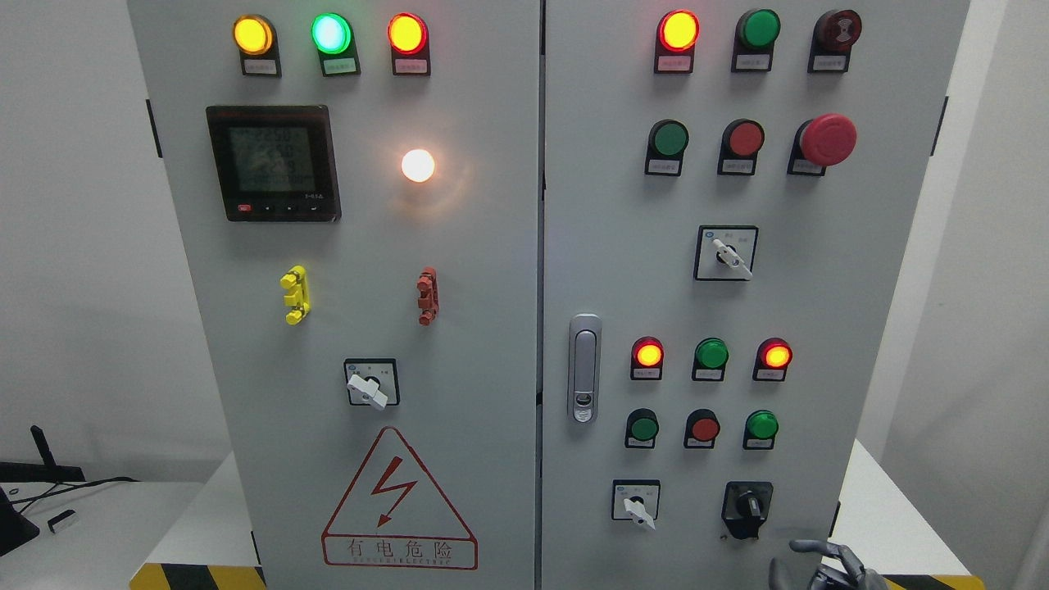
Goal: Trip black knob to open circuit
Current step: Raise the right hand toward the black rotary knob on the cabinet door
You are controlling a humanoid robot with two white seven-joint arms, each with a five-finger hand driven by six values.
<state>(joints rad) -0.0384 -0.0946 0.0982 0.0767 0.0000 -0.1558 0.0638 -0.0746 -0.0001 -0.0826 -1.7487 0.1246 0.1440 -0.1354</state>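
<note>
The black knob (747, 506) sits on a black plate at the lower right of the grey cabinet's right door (819, 328). Its pointer stands roughly upright. My right hand (815, 561) comes up from the bottom edge just below and right of the knob. Its grey fingers (807, 546) are spread and hold nothing, a short gap from the knob. The left arm does not show.
A white-handled selector (638, 508) sits left of the knob, another (729, 256) higher up. Lit lamps and push buttons (705, 428) fill the door above. A red mushroom stop button (826, 139), door latch (583, 369) and warning triangle (397, 500) also show.
</note>
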